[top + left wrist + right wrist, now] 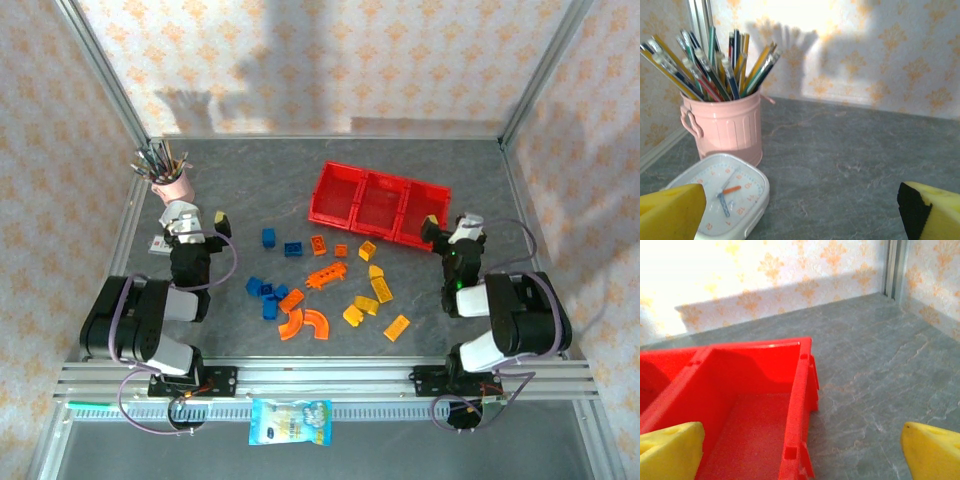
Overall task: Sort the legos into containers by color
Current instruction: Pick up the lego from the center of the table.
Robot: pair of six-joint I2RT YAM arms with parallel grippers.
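Note:
The legos lie loose on the grey table in the top view: blue bricks (268,294) at the left of the pile, orange bricks (327,273) and two orange arcs (304,321) in the middle, yellow bricks (381,290) to the right. Behind them stands the red three-compartment tray (380,186), with nothing visible inside. My left gripper (200,221) (800,220) is open and holds nothing; it hovers left of the pile, near the pen cup. My right gripper (451,226) (800,455) is open over the right end wall of the tray (799,390), with its yellow fingers (670,452) spread wide.
A pink pen cup (171,183) (725,125) full of pens stands at the back left. A white clock (722,197) lies in front of it, under my left gripper. A blue-and-white packet (290,421) sits below the table's front rail. Bare table (880,370) lies right of the tray.

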